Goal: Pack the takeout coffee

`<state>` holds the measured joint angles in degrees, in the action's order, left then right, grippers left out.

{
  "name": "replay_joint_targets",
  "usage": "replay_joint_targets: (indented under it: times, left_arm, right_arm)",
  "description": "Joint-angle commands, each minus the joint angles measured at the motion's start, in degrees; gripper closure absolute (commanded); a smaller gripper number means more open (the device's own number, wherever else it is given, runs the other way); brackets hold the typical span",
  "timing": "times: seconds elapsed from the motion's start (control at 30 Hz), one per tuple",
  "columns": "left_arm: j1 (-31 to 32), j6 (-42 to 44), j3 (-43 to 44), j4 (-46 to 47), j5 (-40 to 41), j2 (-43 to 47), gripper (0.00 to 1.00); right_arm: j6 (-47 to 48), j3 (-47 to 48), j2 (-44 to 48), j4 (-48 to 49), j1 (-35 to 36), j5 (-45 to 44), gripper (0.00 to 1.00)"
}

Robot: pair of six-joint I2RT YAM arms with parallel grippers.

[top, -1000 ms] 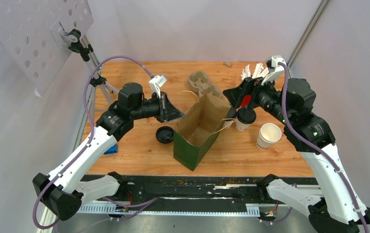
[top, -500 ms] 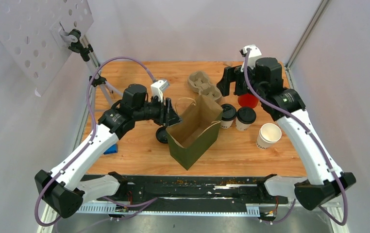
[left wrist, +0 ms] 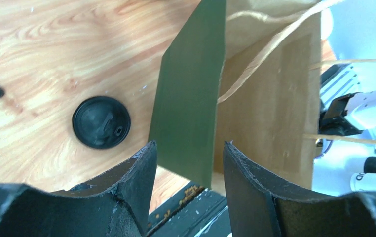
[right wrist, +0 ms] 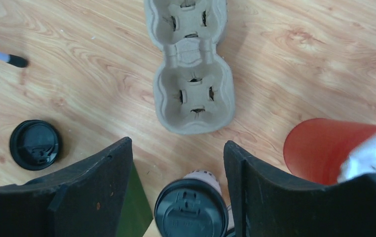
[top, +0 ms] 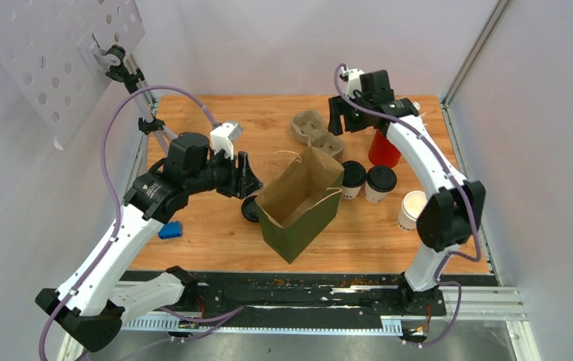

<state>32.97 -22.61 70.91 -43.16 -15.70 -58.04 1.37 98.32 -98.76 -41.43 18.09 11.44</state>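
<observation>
Black-lidded white paper cups, the takeout coffee, stand upright side by side on the tabletop point(top: 208, 241). One cup point(top: 353, 179) is just beside the right wall of the open brown paper bag point(top: 298, 207), and the other cup point(top: 380, 183) stands just right of it. Both are outside the bag. The right pincer point(right wrist: 176, 145) hangs with its jaws wide and empty over the grey pulp carrier point(right wrist: 192, 74), farther from the arm bases than the cups. In its wrist view the lid of the bag-side cup shows low between the fingers, so the cups lie back toward the bases and below it. Their long axis is vertical, which I judge suits a grasp around the side. The right arm is clearly the nearer one. The left pincer point(left wrist: 188, 145) stands parted at the bag's left edge, gripping nothing.
</observation>
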Motion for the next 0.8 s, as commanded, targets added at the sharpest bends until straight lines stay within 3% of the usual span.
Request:
replay_joint_targets:
  times: [0.0,0.27,0.77]
  left_arm:
    - [0.2,2.0,2.2,-8.1,3.6,1.1,0.41]
    - [0.1,3.0,3.4,-12.0,4.1,4.1,0.40]
    - [0.2,2.4,1.6,-8.0,2.8,1.9,0.41]
  right_arm:
    - [4.4,8.0,-7.8,-2.2,0.1,0.8,0.34]
    - [8.2,15.8,-18.4,-3.7,1.4,-2.0,0.37]
    - [12.3,23.0,-29.5,0.4,4.7,-4.8,0.43]
